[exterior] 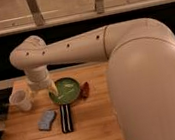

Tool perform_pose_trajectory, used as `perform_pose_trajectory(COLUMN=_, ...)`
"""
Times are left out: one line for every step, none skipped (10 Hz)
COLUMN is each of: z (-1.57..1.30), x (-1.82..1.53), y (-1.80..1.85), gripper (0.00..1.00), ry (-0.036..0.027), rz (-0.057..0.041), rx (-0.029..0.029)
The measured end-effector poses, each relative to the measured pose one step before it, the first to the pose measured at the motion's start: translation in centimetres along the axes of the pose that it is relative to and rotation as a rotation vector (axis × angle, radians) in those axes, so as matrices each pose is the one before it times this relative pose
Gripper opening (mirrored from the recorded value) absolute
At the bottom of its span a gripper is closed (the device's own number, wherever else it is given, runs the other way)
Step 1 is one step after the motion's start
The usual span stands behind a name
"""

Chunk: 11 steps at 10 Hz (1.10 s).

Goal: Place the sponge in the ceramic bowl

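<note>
Gripper: you'll find the gripper (54,95) at the end of the pale arm (71,46), hanging over the left rim of the bowl, near the back-left part of the table.
Gripper state: you cannot tell from this view whether it is spread or pressed together; nothing can be made out in its grasp.
Sponge: your blue-grey sponge (47,120) lies flat on the table (98,127), toward the front left, not in the bowl.
Sponge relative to gripper: it sits in front of the gripper and a little to the left as you look at the view, apart from it, with bare wood between them.
Bowl: the green bowl (72,86) stands on the table behind and to the right of the sponge, with pale marks inside; the gripper partly covers its left edge.
Strip: a black striped strip (65,118) lies just beside the sponge on its right, running from the bowl's front edge toward you.
Cup: a white cup (20,100) stands upright left of the gripper, near the table's left edge.
Other: a small reddish-brown thing (85,89) rests just right of the bowl.
</note>
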Motion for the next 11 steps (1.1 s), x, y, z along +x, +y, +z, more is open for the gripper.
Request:
perform_pose_trajectory(z=-0.006, x=0.0, y=-0.012, gripper=0.65, ry=0.00011, rz=0.00017, rx=0.00013)
perform_pose_trajectory(z=0.015, x=0.023, y=0.028, gripper=0.65, ry=-0.00158, rz=0.00397, rx=0.00295)
perform_pose_trajectory(z=0.102, x=0.129, y=-0.15, gripper=0.65, ry=-0.00667, rz=0.01202, rx=0.01186)
perform_pose_trajectory(z=0.595, x=0.282, y=-0.607, gripper=0.65, ry=-0.006, rz=0.01688, rx=0.0182)
perform_pose_trajectory(z=0.779, x=0.309, y=-0.525, gripper=0.65, ry=-0.00003, rz=0.00914, rx=0.01451)
perform_pose_trajectory(z=1.249, x=0.424, y=0.504, gripper=0.65, ry=0.00514, rz=-0.00359, rx=0.01555)
perform_pose_trajectory(z=1.348, x=0.246, y=0.976, gripper=0.65, ry=0.01038, rz=-0.00579, rx=0.00771)
perform_pose_trajectory(z=1.044, x=0.193, y=0.674, gripper=0.65, ry=0.01022, rz=-0.00074, rx=-0.00228)
perform_pose_trajectory(z=1.025, x=0.174, y=0.361, gripper=0.65, ry=0.0118, rz=0.00163, rx=-0.0007)
perform_pose_trajectory(z=0.664, x=0.106, y=0.527, gripper=0.65, ry=0.0093, rz=0.00067, rx=-0.00965)
perform_pose_trajectory(z=0.366, x=0.029, y=0.416, gripper=0.65, ry=0.00662, rz=-0.00017, rx=-0.00512)
